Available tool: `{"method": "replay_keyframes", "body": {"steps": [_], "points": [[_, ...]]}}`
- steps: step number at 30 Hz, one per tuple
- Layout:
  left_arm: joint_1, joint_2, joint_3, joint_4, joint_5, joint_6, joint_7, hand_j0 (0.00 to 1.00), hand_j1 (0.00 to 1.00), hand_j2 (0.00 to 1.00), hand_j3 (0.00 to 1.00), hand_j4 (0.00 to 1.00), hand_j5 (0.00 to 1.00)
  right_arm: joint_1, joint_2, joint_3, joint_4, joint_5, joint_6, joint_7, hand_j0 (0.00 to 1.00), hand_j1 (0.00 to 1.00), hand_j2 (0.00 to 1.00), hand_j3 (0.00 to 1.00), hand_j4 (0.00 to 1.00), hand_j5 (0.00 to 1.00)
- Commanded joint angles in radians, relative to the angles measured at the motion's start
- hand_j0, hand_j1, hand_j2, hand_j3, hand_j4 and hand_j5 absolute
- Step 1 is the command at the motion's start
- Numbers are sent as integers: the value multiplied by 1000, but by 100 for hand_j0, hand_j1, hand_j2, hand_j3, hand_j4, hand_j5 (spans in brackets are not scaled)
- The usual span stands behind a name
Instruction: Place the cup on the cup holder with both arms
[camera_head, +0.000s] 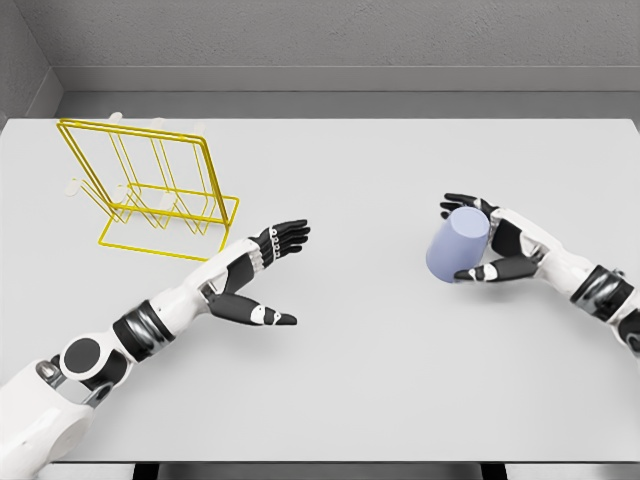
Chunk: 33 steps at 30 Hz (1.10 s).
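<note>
The right hand (487, 243) has the cup (457, 249) — a pale blue one, tilted with its top leaning toward the far side — gripped on the right half of the grey surface (400, 380). Its fingers (468, 204) curl over the upper rim while the thumb presses in from below, so the cup looks clamped between them; whether its base rests on the surface or has just cleared it is hard to tell from this angle. The left hand (262, 272) hovers over the middle of the surface with nothing in it, fingers stretched out and slightly fanned, thumb pointing off to the right, palm turned toward the cup. The yellow wire cup holder (150, 190) stands at the far left, well apart from the cup and just beyond the left hand. So the pick-up seems done and the step in hand is the hand-over: the holder sits on the left arm's side, out of easy reach for the right. Next, I'd judge, the right arm has to carry the cup toward the centre and the left hand must meet it there — closing round the body of the cup before the right lets go, or it may tip and roll.
</note>
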Motion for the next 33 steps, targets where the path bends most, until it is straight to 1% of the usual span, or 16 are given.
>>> {"method": "replay_keyframes", "body": {"steps": [1,3,7,9,14,24,27,28,33], "points": [[0,1,0,-1,4,0,0,100,100,100,100,100,100,0,8,-1,0,-5,14,0,85,85,85,85,85,85],[0,1,0,-1,4,0,0,100,100,100,100,100,100,0,8,1,0,-5,14,0,81,81,81,81,81,81],[-2,1,0,1,4,1,0,100,100,100,100,100,100,0,8,13,0,-3,14,0,77,77,77,77,77,77],[0,1,0,-1,4,0,0,100,100,100,100,100,100,0,8,13,1,-3,14,0,72,72,72,72,72,72],[-2,1,0,-1,4,0,0,100,100,100,100,100,100,0,8,12,7,-3,14,0,67,67,67,67,67,67],[0,-1,0,1,4,1,0,100,100,100,100,100,100,-9,1,2,0,-2,3,0,67,67,67,67,67,67],[-2,-3,2,10,4,1,0,100,100,100,100,100,100,-29,0,-4,-6,-6,2,0,67,67,67,67,67,67],[-2,-4,16,15,4,1,0,100,100,100,100,100,100,-37,0,-4,-8,-8,2,0,67,67,67,67,67,67],[-2,-13,17,24,4,1,0,100,100,100,100,100,100,-61,-3,-5,-23,-6,2,0,67,67,67,67,67,67]]}}
